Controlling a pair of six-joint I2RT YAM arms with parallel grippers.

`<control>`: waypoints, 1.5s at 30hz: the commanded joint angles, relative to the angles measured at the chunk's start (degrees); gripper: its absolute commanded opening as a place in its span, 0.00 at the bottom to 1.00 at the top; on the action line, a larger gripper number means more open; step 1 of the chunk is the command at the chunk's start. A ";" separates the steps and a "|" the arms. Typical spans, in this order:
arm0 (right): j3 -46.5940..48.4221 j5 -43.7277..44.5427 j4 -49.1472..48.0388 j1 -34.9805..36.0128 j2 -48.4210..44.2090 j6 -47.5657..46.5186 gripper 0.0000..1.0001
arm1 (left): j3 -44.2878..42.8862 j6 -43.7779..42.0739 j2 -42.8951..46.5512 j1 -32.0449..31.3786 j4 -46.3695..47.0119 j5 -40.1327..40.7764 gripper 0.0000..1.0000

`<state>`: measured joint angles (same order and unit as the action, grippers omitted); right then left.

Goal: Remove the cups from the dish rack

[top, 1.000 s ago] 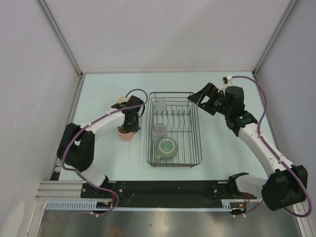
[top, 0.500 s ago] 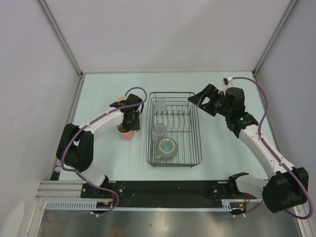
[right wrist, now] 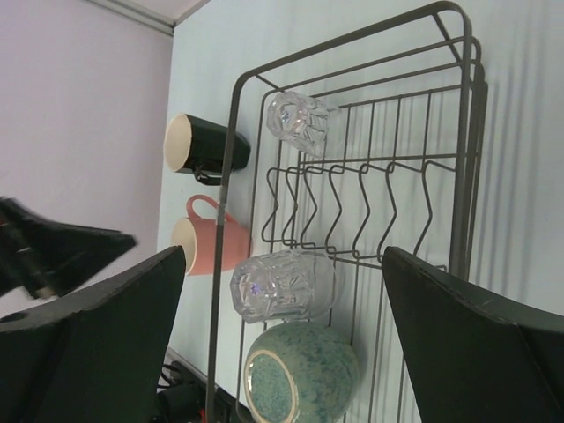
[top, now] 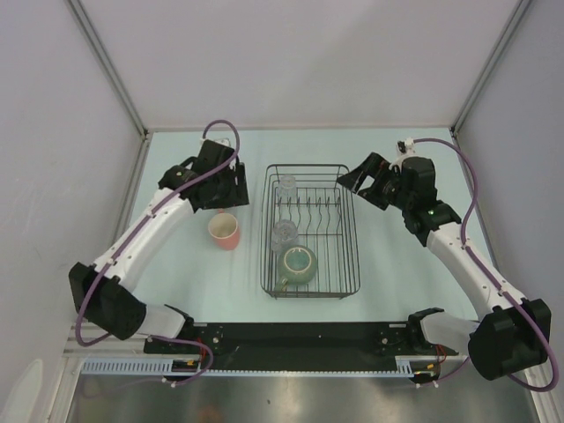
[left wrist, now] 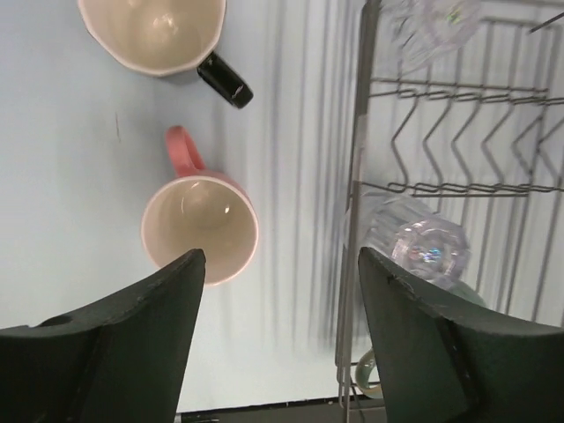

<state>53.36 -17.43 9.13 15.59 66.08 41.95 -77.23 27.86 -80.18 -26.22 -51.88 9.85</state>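
**Overhead and wrist views, left to right.** The left gripper (left wrist: 280, 264) hangs above the table (top: 176, 264) with its jaws spread and nothing between them. Below it, outside the rack, stand two cups mouth-up. The dark pale-rimmed cup (left wrist: 154, 31) is on the farther side and the salmon-pink cup (top: 224, 231) is nearer the arm bases, its handle turned toward the dark one; the two are near each other but apart. Just right of them sits the black wire dish rack (top: 344, 238). Along its left side it holds one clear glass tumbler (top: 286, 186) at the far end, a second tumbler (top: 282, 233) midway, and the sage-green mug (top: 297, 264) toward the near-left corner. The right gripper (top: 357, 182) hovers by the rack's far right corner, jaws wide apart and empty.
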 commanded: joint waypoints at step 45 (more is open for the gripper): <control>22.92 27.19 15.92 38.19 30.77 -21.83 1.00 | 13.77 2.46 20.07 -0.85 8.55 -0.71 0.91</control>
<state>72.55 9.98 27.11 53.30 94.94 21.12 -63.42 29.54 -60.97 -26.61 -45.08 9.78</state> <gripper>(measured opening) 0.995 0.900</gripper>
